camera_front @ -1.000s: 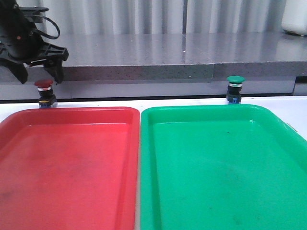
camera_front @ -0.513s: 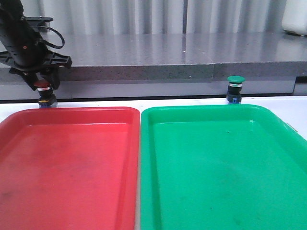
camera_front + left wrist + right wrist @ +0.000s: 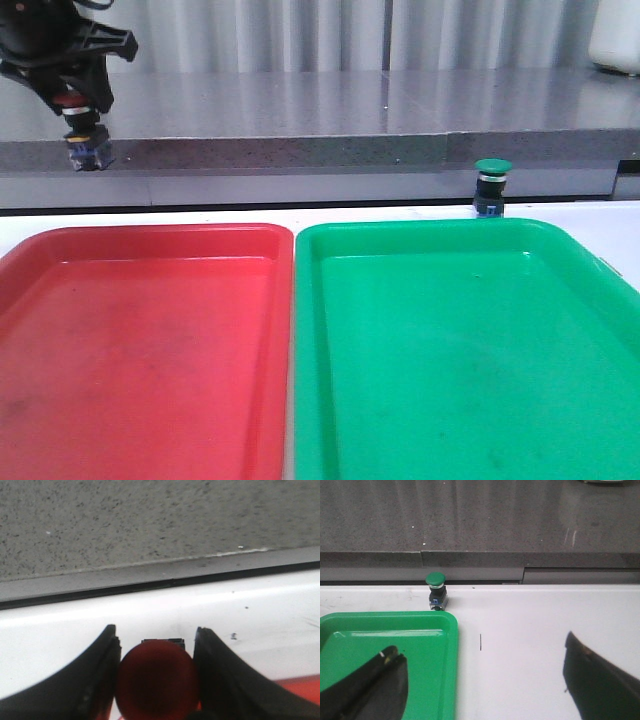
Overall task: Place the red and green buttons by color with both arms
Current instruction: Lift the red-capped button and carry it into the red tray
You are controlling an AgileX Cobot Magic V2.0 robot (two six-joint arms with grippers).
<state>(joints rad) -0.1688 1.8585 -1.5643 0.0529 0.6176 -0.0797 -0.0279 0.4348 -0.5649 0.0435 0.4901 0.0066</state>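
My left gripper (image 3: 72, 98) is shut on the red button (image 3: 81, 135) and holds it in the air above the table's far left, beyond the red tray (image 3: 140, 300). In the left wrist view its dark red cap (image 3: 156, 680) fills the gap between my two black fingers (image 3: 95, 680). The green button (image 3: 491, 187) stands upright on the white table just behind the green tray (image 3: 470, 330); it also shows in the right wrist view (image 3: 436, 591). My right gripper (image 3: 482, 680) is open and empty, over the green tray's corner (image 3: 445, 625) and the table.
The red and green trays lie side by side and fill the near table. A grey stone ledge (image 3: 350, 110) runs along the back behind a white strip of table. A white container (image 3: 615, 35) stands at the far right on the ledge.
My left gripper came down over the red button, closed on it, and has lifted it up off the table. The green button has not moved.
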